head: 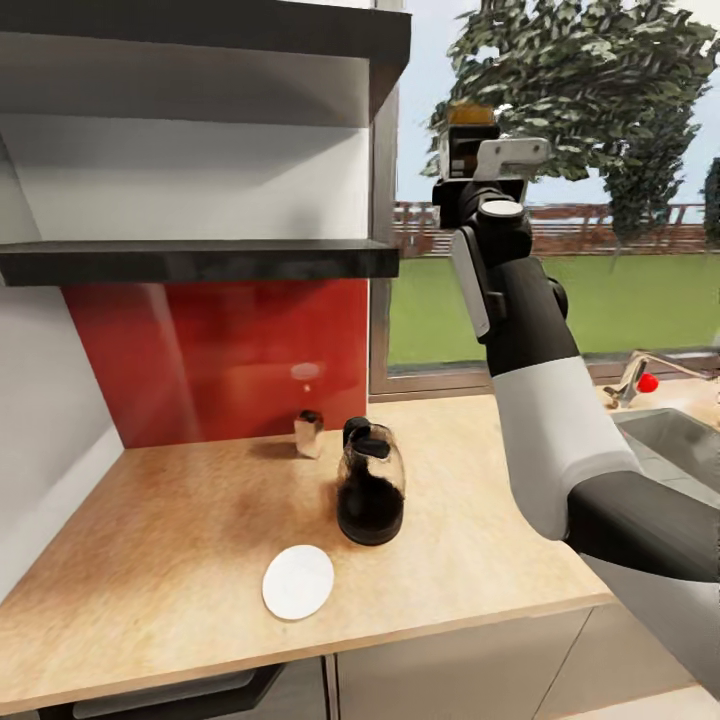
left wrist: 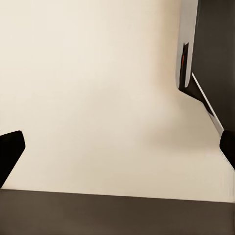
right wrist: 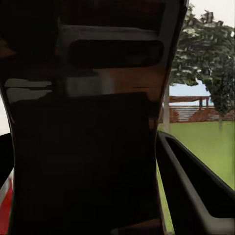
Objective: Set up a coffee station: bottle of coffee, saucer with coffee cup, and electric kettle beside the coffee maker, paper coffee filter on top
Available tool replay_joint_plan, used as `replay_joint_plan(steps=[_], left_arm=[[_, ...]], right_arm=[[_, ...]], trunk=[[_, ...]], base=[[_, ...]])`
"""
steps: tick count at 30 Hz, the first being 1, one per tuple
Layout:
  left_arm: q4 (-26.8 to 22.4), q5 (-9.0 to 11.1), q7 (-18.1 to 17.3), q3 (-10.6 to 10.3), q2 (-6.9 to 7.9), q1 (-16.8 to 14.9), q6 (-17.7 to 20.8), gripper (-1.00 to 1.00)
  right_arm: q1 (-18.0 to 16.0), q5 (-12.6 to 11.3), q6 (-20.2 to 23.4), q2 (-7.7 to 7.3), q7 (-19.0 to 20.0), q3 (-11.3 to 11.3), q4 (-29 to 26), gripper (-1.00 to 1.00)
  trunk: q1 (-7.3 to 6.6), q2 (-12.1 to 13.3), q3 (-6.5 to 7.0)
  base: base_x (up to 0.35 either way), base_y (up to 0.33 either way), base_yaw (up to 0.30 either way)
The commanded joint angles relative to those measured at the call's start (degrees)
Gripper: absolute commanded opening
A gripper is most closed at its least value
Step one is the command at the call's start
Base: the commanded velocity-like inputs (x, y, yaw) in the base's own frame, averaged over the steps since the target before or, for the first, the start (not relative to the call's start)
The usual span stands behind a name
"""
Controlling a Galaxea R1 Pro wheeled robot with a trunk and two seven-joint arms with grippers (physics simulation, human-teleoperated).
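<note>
My right arm is raised in front of the window, level with the space above the kitchen shelf (head: pixel 200 261) and to its right. Its gripper (head: pixel 468 142) is shut on the bottle of coffee (head: pixel 463 110), whose yellow cap pokes out above the fingers. In the right wrist view the dark jar (right wrist: pixel 88 147) sits between the fingers (right wrist: pixel 196 196). The electric kettle (head: pixel 370 488) stands on the kitchen countertop (head: pixel 150 540), with the white saucer (head: pixel 298 582) lying flat just in front of it. My left gripper (left wrist: pixel 117 152) is open over a plain beige surface.
A small pale container with a dark top (head: pixel 308 432) stands behind the kettle by the red backsplash. The steel sink (head: pixel 670 440) and a tap with a red knob (head: pixel 648 382) are at the right. Another dark shelf hangs above the shelf.
</note>
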Motion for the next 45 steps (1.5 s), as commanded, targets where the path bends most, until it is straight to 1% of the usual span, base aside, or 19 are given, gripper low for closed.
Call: replay_joint_plan(steps=[1, 4, 5, 6, 7, 11, 14, 16, 17, 18, 19, 21, 24, 29, 30, 33, 37, 41, 45], left_arm=[[0.0, -0.6, 0.2, 0.5, 0.00, 0.0, 0.1, 1.00], [0.0, -0.5, 0.2, 0.6, 0.01, 0.0, 0.2, 1.00], [0.0, -0.5, 0.2, 0.6, 0.01, 0.0, 0.2, 1.00], [0.0, -0.5, 0.2, 0.5, 0.00, 0.0, 0.2, 1.00], [0.0, -0.5, 0.2, 0.5, 0.00, 0.0, 0.1, 1.00], [0.0, -0.5, 0.2, 0.5, 0.00, 0.0, -0.2, 1.00], [0.0, -0.6, 0.2, 0.4, -0.06, 0.0, -0.3, 1.00], [-0.1, -0.7, 0.2, 0.4, -0.19, 0.0, -0.4, 1.00], [-0.1, -0.7, 0.2, 0.4, -0.22, 0.0, -0.4, 1.00], [-0.1, -0.7, 0.2, 0.4, -0.24, 0.0, -0.4, 1.00], [0.0, -0.7, 0.2, 0.4, -0.25, 0.0, -0.4, 1.00], [0.0, -0.7, 0.2, 0.4, -0.17, 0.0, -0.4, 1.00], [0.0, -0.7, 0.2, 0.4, -0.11, 0.6, -0.5, 1.00], [0.0, -0.7, 0.4, 0.4, 0.03, 1.7, -0.4, 1.00], [-0.1, -0.7, 0.8, 0.3, 0.05, 2.3, -0.4, 1.00], [-0.2, -0.7, 4.4, 0.3, 0.01, 3.2, -0.1, 1.00], [-0.3, -0.6, 5.4, 0.4, -0.08, 3.4, 0.1, 1.00], [-0.3, -0.4, 5.5, 0.9, -0.14, 3.4, -0.5, 1.00], [-0.4, -0.5, 5.2, 0.6, -0.31, 3.4, -0.6, 1.00]], right_arm=[[0.3, 0.4, 0.4, 0.00, -0.1, 0.0, -0.1, -1.00], [2.1, 0.4, 0.5, 0.00, -0.1, 0.0, -0.1, -1.00], [3.1, 0.4, 0.5, -0.32, -0.1, -0.1, -0.1, -1.00], [3.9, 0.4, 0.5, -1.07, -0.1, -0.1, -0.1, -1.00], [6.1, 0.3, 0.5, -2.75, -0.1, -0.2, -0.1, -1.00], [10.6, 0.3, 0.4, -4.82, -0.1, -0.2, -0.1, -1.00], [15.7, 0.3, 0.1, -6.81, -0.1, -0.3, -0.2, -1.00], [20.5, 0.1, -0.9, -9.52, 0.0, -1.0, -0.3, -1.00], [22.0, 0.0, -1.6, -10.26, 0.1, -1.2, -0.3, -1.00], [24.7, 0.0, -3.1, -10.99, 0.2, -1.4, -0.3, -1.00], [26.6, 0.0, -4.4, -11.27, 0.2, -1.5, -0.3, -1.00], [30.5, 0.0, -7.6, -11.56, 0.3, -1.5, -0.6, -1.00], [34.9, -0.1, -11.6, -11.69, 0.5, -1.5, -1.7, -1.00], [41.8, -0.1, -14.3, -11.74, 0.6, -1.4, -5.5, -1.00], [43.5, -0.1, -14.5, -11.73, 0.6, -1.4, -6.7, -1.00], [50.0, -0.1, -14.9, -11.72, 0.6, -1.3, -12.4, -1.00], [52.7, -0.2, -14.9, -11.38, 0.5, -1.2, -14.2, -1.00], [53.5, -0.4, -14.8, -11.20, 0.5, -1.2, -15.2, -1.00], [54.0, -0.3, -14.8, -11.22, 0.5, -1.3, -15.4, -1.00]], trunk=[[0.03, -0.1, -0.11], [0.03, -0.1, -0.10], [0.03, -0.1, -0.10], [0.03, -0.1, -0.10], [0.03, -0.1, -0.10], [0.03, -0.1, -0.10], [0.03, -0.1, -0.10], [0.03, -0.1, -0.10], [0.03, -0.1, -0.10], [0.03, -0.1, -0.10], [0.03, -0.1, -0.10], [0.03, -0.1, -0.10], [0.03, -0.1, -0.10], [0.03, -0.1, -0.10], [0.03, -0.1, -0.10], [0.03, -0.1, -0.10], [0.03, -0.1, -0.10], [0.03, -0.1, -0.10], [0.03, -0.1, -0.10]], base=[[0.000, -0.272, -0.009], [0.032, -0.270, -0.003], [0.071, -0.191, 0.000], [0.050, -0.122, 0.000], [0.020, -0.050, 0.000], [0.010, -0.024, 0.000], [0.002, -0.006, 0.000], [0.000, -0.001, 0.000], [0.000, 0.000, 0.000], [0.000, 0.000, 0.000], [0.000, 0.000, 0.000], [0.000, 0.000, 0.000], [0.000, 0.000, 0.000], [0.000, 0.000, 0.000], [0.000, 0.000, 0.000], [0.000, 0.000, 0.000], [0.000, 0.000, 0.000], [0.000, 0.000, 0.000], [0.000, 0.000, 0.000]])
